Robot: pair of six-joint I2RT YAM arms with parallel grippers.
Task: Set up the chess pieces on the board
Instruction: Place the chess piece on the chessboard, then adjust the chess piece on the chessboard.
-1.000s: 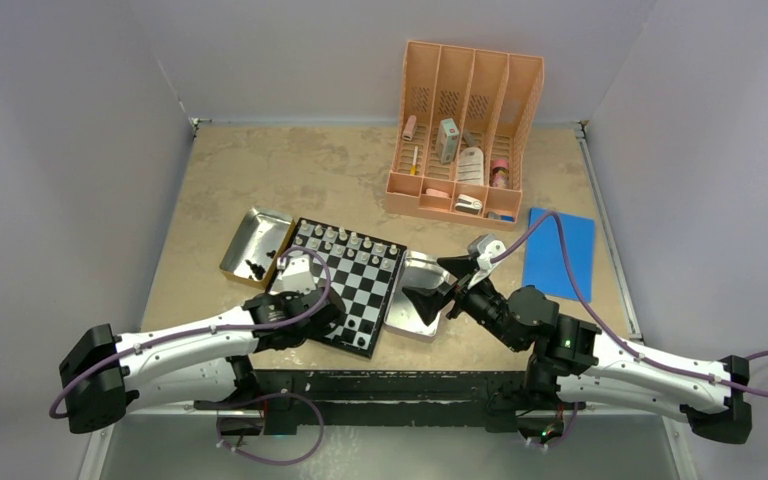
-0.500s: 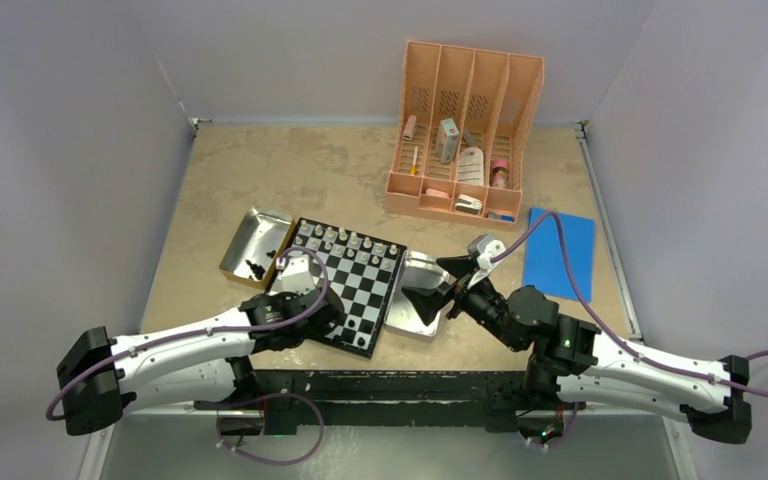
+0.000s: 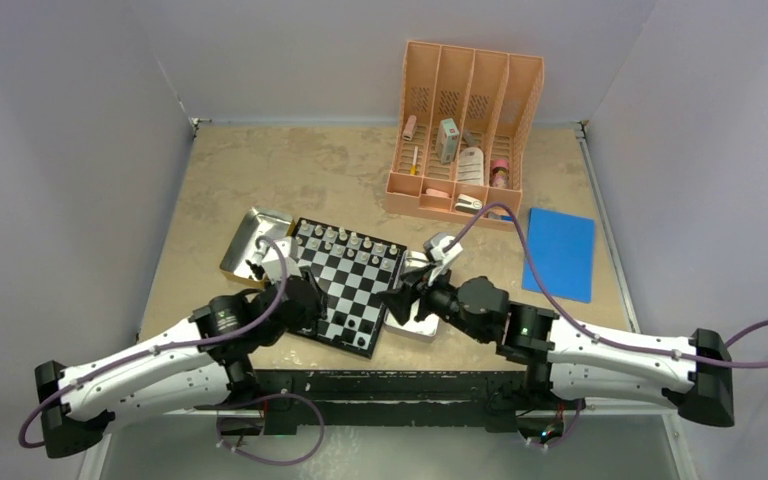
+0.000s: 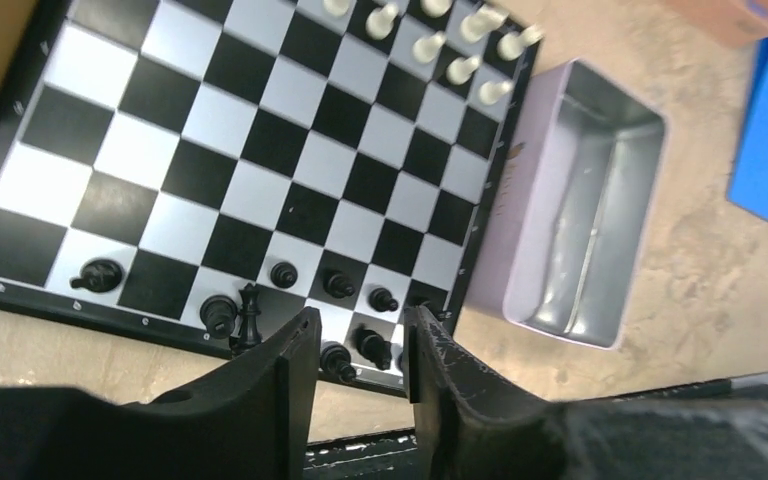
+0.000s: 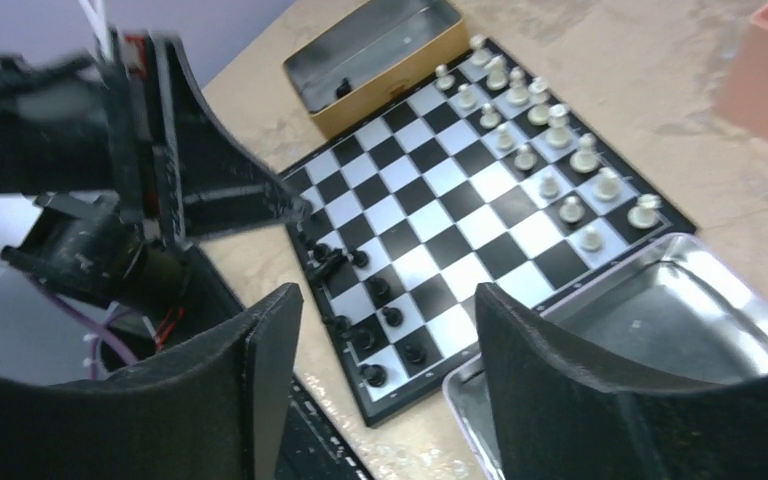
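The chessboard lies in the middle of the table. Silvery-white pieces fill its two far rows. Several black pieces stand on its two near rows, one lying on its side. My left gripper is open and empty, over the board's near left part; in the left wrist view two black pieces sit between its fingers. My right gripper is open wide and empty at the board's near right edge, over the silver tray. The board fills the middle of the right wrist view.
A gold-sided metal tray left of the board holds a few black pieces. A pink desk organiser stands at the back. A blue sheet lies at the right. The table's near edge runs just below the board.
My right gripper has moved slightly left, still above the silver tray at the board's near right edge. My left gripper now sits higher over the board's near left part.
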